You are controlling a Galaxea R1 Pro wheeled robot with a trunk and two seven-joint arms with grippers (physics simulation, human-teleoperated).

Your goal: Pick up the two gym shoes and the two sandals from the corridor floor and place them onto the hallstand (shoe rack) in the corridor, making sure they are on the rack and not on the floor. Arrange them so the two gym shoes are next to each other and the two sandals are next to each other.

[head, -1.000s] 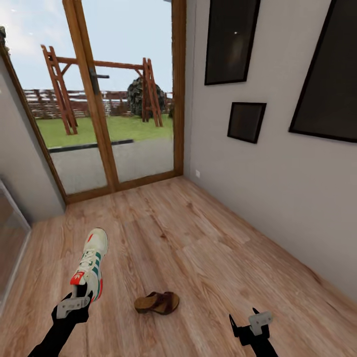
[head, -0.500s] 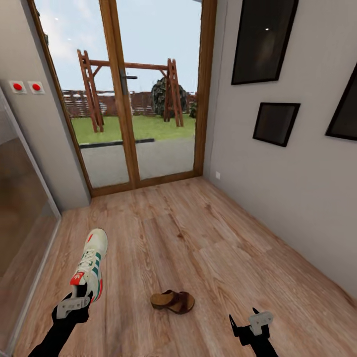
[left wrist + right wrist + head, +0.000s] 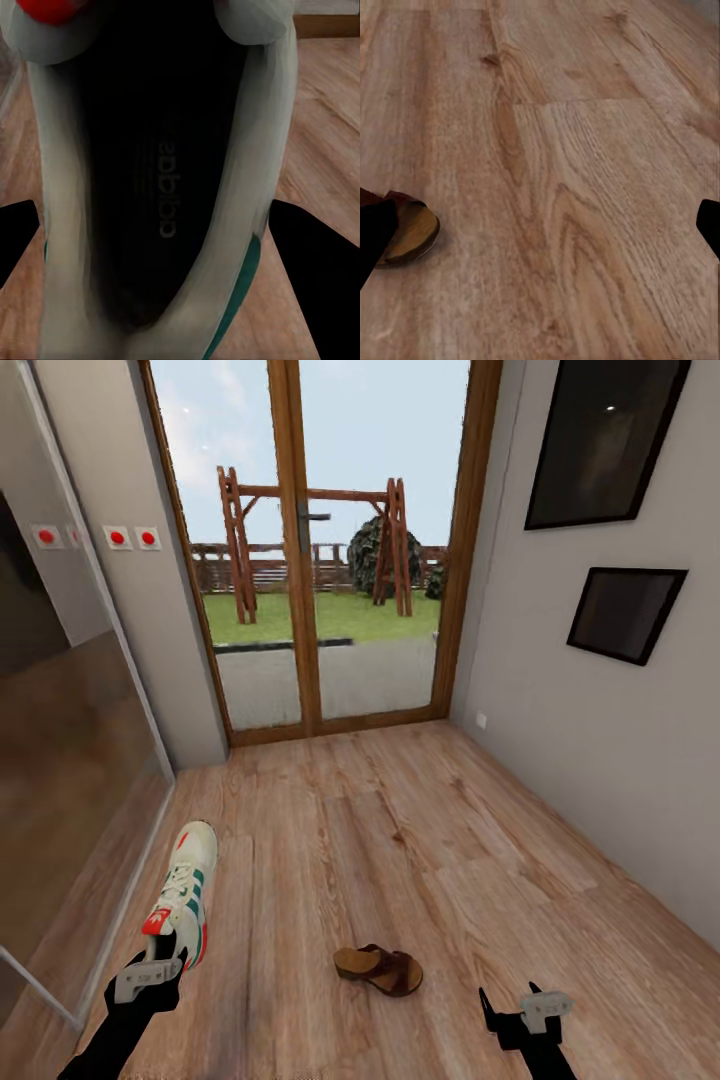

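Transport step in hand, by my judgement: the left end effector [image 3: 150, 974] is clamped on one gym shoe [image 3: 183, 893] at its heel, carried above the corridor floor [image 3: 400, 830]. The right end effector [image 3: 520, 1008] hangs spread and empty. Count in view: one gym shoe, one sandal [image 3: 379, 968] lying on the floor between the arms. Next move calls for locating the hallstand, or collecting the sandal with the free arm.

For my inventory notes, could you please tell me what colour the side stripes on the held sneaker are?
Green, on the cream-white gym shoe; the head view shows them best.
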